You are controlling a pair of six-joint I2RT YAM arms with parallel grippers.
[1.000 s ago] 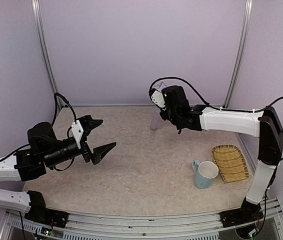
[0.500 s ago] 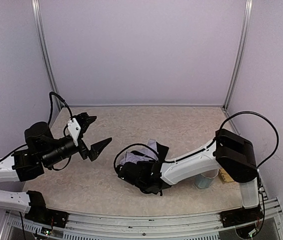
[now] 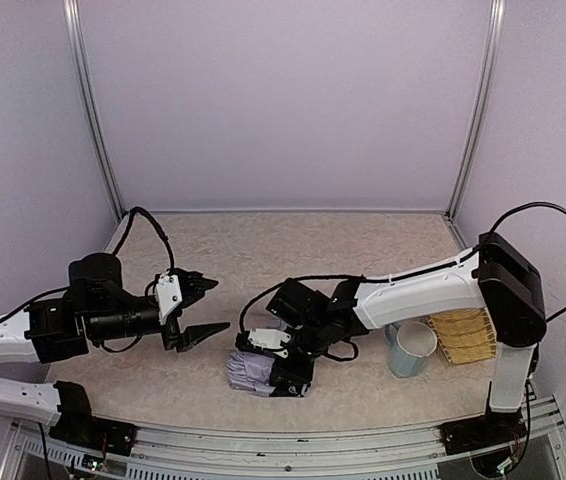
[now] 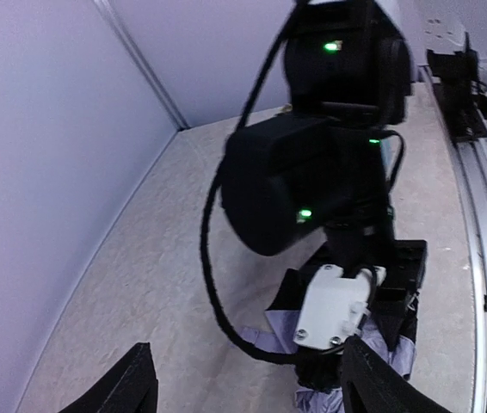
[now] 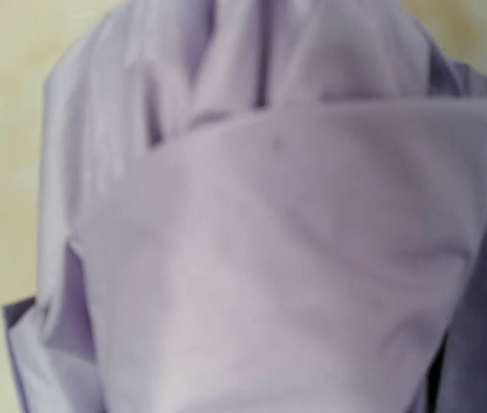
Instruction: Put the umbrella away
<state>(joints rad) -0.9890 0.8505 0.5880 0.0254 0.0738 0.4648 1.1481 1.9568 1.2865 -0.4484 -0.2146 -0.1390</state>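
The umbrella (image 3: pixel 250 371) is a crumpled pale lavender bundle with black lining, low over the table near the front edge. My right gripper (image 3: pixel 283 374) is buried in its right side and grips it; black fabric hides the fingers. Lavender umbrella fabric (image 5: pixel 261 258) fills most of the right wrist view. My left gripper (image 3: pixel 206 306) hovers open just left of the bundle, pointing at it, with nothing between its fingers. In the left wrist view the umbrella (image 4: pixel 317 399) shows under the right arm's black wrist (image 4: pixel 304 181), between and beyond my left gripper (image 4: pixel 252 383).
A pale blue mug (image 3: pixel 410 348) stands right of the right gripper. A woven yellow basket tray (image 3: pixel 460 325) lies beside it near the right wall. The metal rail (image 3: pixel 283 445) runs along the front edge. Walls close in the back and both sides.
The right arm swung the umbrella from the back of the table down to the near front. The left gripper shifted a little lower, and its jaws narrowed somewhat.
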